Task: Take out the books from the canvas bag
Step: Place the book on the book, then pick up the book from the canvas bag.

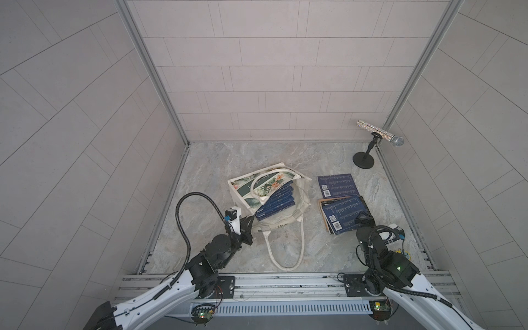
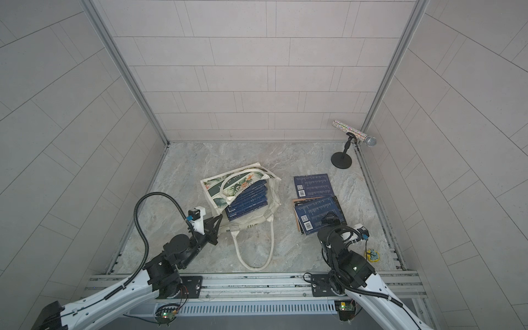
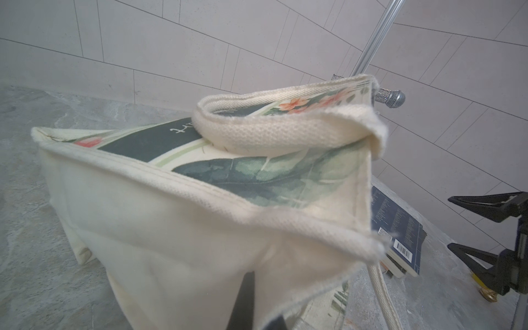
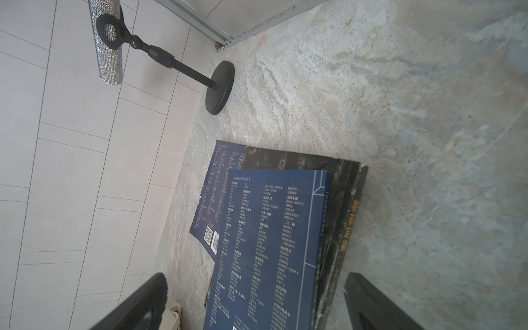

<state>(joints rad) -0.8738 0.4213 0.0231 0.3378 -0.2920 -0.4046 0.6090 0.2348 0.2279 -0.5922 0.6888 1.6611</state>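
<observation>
left gripper (image 1: pixel 251 220) is clamped on the canvas bag (image 1: pixel 245 185) corner, near the centre of both top views, with navy books (image 1: pixel 275 204) poking out of its mouth. right gripper (image 4: pixel 255 275) is spread wide over the outside pile (image 1: pixel 341 213), right of centre.

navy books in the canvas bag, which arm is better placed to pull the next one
Probably right: the right gripper is open and empty over the removed book stack, while the left gripper is shut on the rim of the cream leaf-print canvas bag beside its navy books.
</observation>
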